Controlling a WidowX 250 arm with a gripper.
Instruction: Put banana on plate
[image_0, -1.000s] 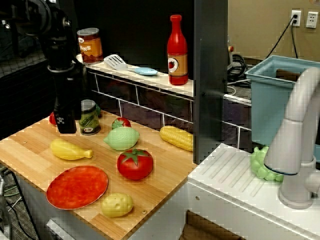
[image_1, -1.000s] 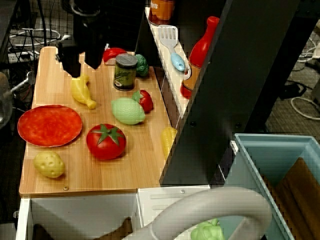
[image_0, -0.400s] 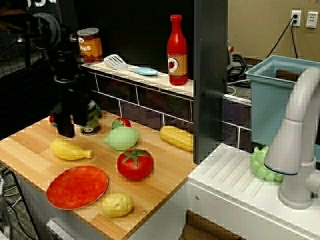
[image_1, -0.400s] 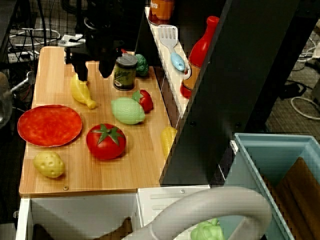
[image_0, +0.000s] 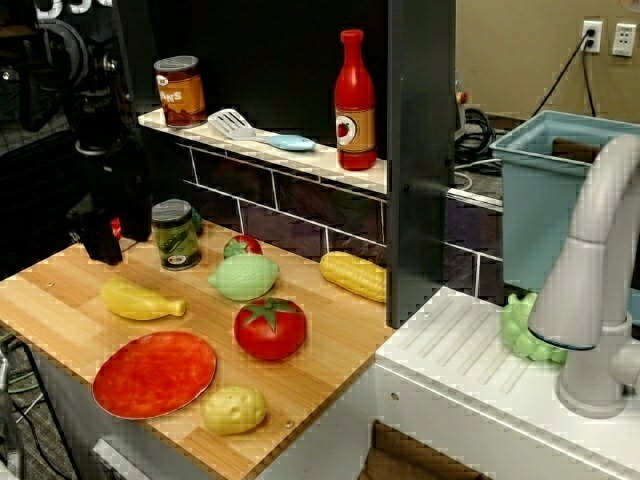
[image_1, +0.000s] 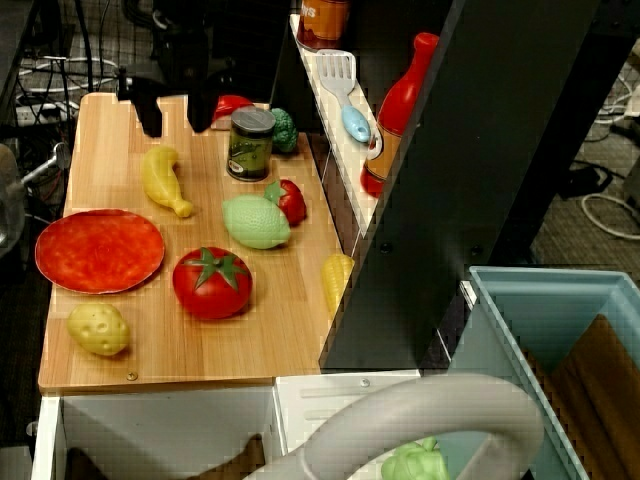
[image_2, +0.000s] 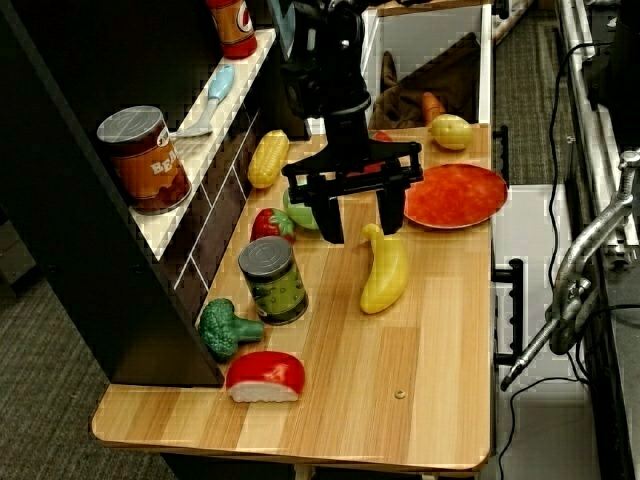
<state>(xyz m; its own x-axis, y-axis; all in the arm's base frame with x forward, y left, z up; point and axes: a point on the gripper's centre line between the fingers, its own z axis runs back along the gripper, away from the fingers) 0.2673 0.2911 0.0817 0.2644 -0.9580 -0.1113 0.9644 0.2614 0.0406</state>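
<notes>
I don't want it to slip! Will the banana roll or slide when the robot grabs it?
The banana looks smooth and glossy, so it may slide between the fingers. Its curve probably stops it rolling far. It seems hard plastic, so likely stiff and light.

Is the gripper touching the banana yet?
Apart. The view from above shows bare board between the open gripper and the banana.

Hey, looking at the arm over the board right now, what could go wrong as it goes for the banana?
1. The open claw hangs near one end of the banana, not over its middle, so a straight drop may clip the tip and roll it.
2. The can stands close beside the claw; a sideways swing might topple it.
3. The plate is flat, so the rounded banana may slide off if released near the rim.
</notes>
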